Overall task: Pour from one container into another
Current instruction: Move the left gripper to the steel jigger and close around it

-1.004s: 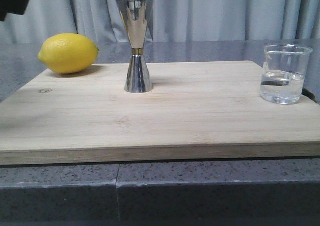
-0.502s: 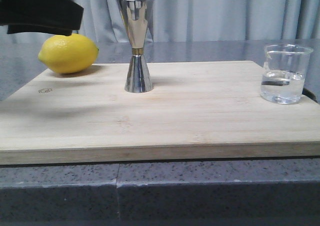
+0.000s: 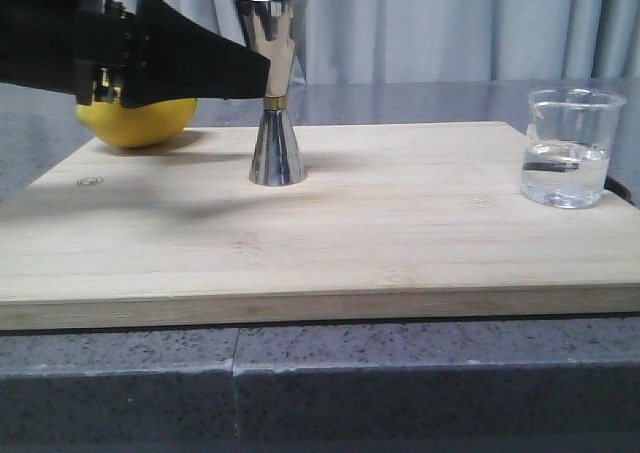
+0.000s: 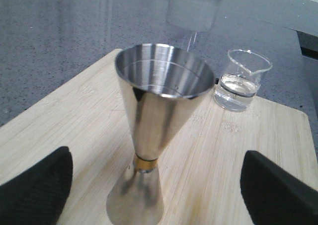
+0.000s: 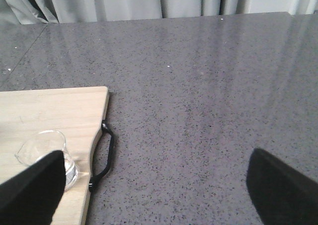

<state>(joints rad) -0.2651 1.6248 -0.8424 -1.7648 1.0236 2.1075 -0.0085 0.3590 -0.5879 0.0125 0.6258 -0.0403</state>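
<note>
The steel hourglass jigger (image 3: 272, 93) stands upright at the back middle of the wooden board (image 3: 400, 233). It fills the left wrist view, where the jigger (image 4: 161, 106) shows an empty cup. My left gripper (image 3: 262, 73) reaches in from the left at the jigger's upper cone. It is open (image 4: 155, 185), with one black finger (image 4: 35, 190) wide on each side of the jigger and apart from it. The clear glass beaker (image 3: 566, 148) holds some water at the board's right edge. My right gripper (image 5: 156, 185) hangs open over the counter beside the beaker (image 5: 47, 143).
A yellow lemon (image 3: 150, 121) lies at the board's back left, its upper part hidden behind my left gripper. A black loop handle (image 5: 103, 155) hangs off the board's right end. Grey speckled counter (image 5: 208, 96) surrounds the board, with curtains behind.
My left arm has swept in from the upper left towards the right, until its tip reached the jigger. The jigger, beaker and lemon have not moved.
</note>
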